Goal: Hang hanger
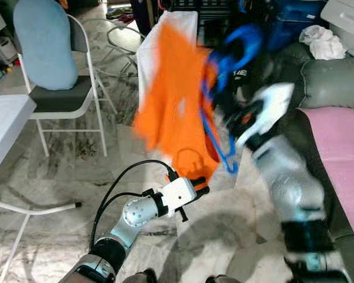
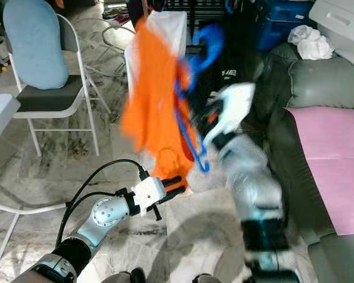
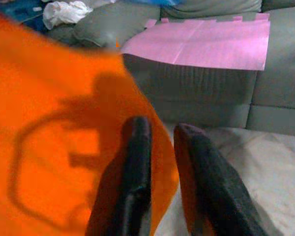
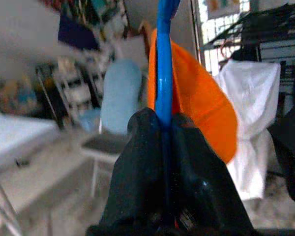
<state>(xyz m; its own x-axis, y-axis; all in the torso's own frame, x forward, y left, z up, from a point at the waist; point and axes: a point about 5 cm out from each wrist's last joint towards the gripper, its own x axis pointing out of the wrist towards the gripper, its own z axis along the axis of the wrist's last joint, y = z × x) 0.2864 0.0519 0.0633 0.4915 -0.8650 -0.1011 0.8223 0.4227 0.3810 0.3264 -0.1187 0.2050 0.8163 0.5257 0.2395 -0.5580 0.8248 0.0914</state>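
while the head views are smeared by motion, the main thing reads clearly enough: the blue hanger [image 1: 227, 88] is up in front of the robot, carrying an orange garment [image 1: 174, 106] that drapes down from it, with a white garment [image 1: 186, 26] hanging just behind the orange one. the right gripper [image 4: 163, 129] has its two black fingers pressed tight on a thin blue bar of the hanger, which runs up out of the grip. the left gripper [image 3: 160, 152] sits below the hanger, at the bottom hem of the orange garment, its fingers a narrow gap apart with orange cloth lying between and behind them; whether they actually pinch the cloth cannot be told.

as a judgement, the hanger should be light and stiff, a thin plastic frame that may flex a little and could twist in a two-finger pinch, since the bar is smooth and round. the garment is soft and limp, adding swing more than weight. the best hold looks to be the one already taken, near the neck under the hook, leaving the hook free. the grey sofa [image 1: 333, 82] with its pink cover [image 1: 342, 153] lies beyond the hanger on the robot's right; a folding chair [image 1: 65, 97] stands well away from the hanger on the robot's left.
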